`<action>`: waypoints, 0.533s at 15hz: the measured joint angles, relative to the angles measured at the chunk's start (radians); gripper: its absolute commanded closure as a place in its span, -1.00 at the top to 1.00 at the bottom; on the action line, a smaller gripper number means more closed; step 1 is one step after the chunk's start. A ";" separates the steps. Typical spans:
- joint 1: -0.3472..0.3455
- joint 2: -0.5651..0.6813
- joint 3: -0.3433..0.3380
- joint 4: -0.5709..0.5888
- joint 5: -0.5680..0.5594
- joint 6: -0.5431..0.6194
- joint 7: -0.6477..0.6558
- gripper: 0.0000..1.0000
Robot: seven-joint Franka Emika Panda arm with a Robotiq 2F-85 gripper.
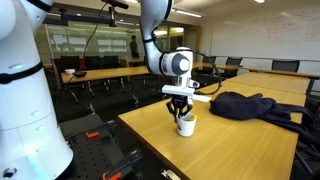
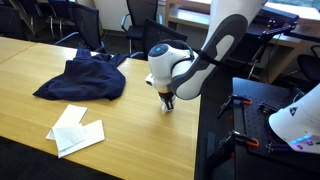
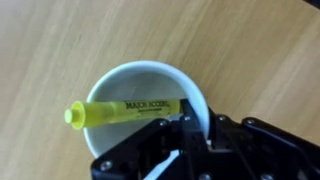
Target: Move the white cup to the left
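The smooth, round white cup (image 3: 125, 80) near the wooden counter's (image 1: 230, 150) edge held a yellow marker (image 3: 120, 108). The black claw (image 3: 190, 130) covered its rim; I couldn't tell its grip.

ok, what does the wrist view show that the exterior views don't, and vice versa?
Clear only in the wrist view: a yellow highlighter lying in the cup, its tip poking over the rim.
Exterior only: the dark garment in both exterior views, white papers in an exterior view, and the arm.
Shared: the cup, the hand at its rim, and the wooden table. No view shows clearly whether the hand is gripping.
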 measured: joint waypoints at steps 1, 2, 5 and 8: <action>-0.004 0.000 0.000 0.002 0.000 0.000 0.000 -0.94; -0.008 0.000 0.000 0.004 0.000 0.000 0.000 -0.94; -0.005 -0.009 0.011 0.008 0.000 0.000 0.007 -0.94; 0.032 -0.035 0.044 0.009 0.001 0.000 0.056 -0.94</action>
